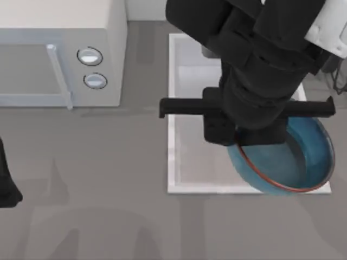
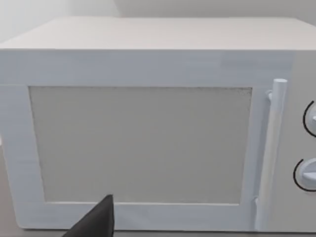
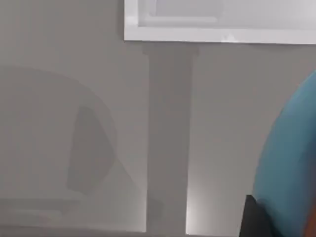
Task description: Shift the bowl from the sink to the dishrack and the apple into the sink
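Right gripper (image 1: 244, 142) pinches the blue bowl (image 1: 303, 157) at its rim above the sink (image 1: 173, 135), dishrack placement and apple pending; left arm parked beside the microwave (image 1: 59, 54).

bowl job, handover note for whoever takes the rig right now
Right gripper: over the sink, at the bowl's rim; grip not visible.
Left arm: parked at the table's left edge, facing the microwave.
Bowl: tilted, over the sink's near right corner, overhanging the rim.
Done: nothing placed yet.
Left: bowl to dishrack, apple into sink.
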Tool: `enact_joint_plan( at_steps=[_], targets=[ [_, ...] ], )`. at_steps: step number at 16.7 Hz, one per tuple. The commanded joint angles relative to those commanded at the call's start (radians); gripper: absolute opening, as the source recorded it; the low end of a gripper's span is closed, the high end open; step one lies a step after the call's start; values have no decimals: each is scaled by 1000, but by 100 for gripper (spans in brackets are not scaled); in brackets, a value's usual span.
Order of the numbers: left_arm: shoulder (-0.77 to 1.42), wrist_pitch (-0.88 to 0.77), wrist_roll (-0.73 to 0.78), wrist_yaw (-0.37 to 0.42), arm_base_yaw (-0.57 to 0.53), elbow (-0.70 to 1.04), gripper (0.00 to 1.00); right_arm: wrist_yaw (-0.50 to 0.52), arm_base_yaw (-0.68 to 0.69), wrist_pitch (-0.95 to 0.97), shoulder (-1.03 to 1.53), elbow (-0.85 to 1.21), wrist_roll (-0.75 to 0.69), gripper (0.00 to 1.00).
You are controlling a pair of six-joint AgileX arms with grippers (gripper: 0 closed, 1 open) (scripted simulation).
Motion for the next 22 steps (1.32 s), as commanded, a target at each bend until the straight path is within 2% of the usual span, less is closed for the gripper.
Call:
enact_joint_plan(
  at_steps=[6,15,18,22],
  targets=[
    [0,0,0,0,0,0,100,-191,-374,383,-119,-128,-234,0],
    [0,0,0,0,0,0,100,-355,-1119,1230,-285,-369,-662,0],
    [0,0,0,0,0,0,100,-453,-1264,1389,-370,-461,-800,0],
    [0,0,0,0,0,0,100,-523,-1316,1460,-433,-500,-873,0]
  ],
)
